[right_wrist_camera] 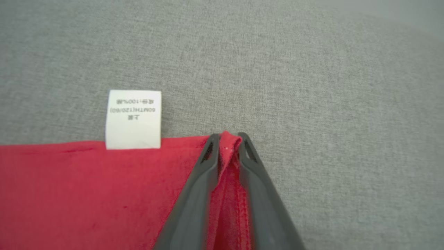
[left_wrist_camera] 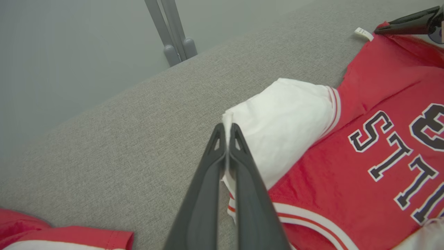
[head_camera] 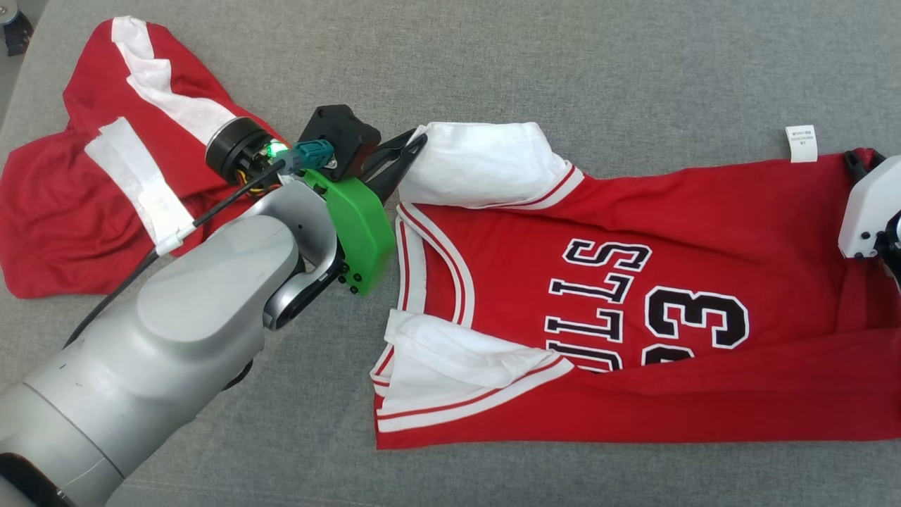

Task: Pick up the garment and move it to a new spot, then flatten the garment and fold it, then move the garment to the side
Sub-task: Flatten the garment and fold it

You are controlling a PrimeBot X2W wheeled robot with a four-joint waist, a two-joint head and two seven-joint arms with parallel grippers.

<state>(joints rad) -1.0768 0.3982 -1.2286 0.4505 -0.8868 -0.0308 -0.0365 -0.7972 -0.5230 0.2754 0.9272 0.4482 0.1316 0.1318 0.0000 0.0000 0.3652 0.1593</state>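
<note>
The garment (head_camera: 669, 211) is a red jersey with white sleeves and dark lettering, spread across the grey surface with its collar to the left. My left gripper (head_camera: 421, 137) is shut on the edge of the upper white sleeve (left_wrist_camera: 284, 121); in the left wrist view the left gripper (left_wrist_camera: 227, 126) has white cloth pinched between its fingers. My right gripper (right_wrist_camera: 229, 136) holds the red hem corner, with a fold of red cloth between its nearly closed fingers. In the head view the right gripper (head_camera: 853, 159) sits at the far right edge, beside the white care label (head_camera: 801, 143).
A second red and white garment (head_camera: 70, 204) lies crumpled at the far left, behind my left forearm (head_camera: 211, 303). Grey metal legs (left_wrist_camera: 173, 34) stand beyond the surface's far edge. Bare grey fabric (head_camera: 563, 63) stretches above the jersey.
</note>
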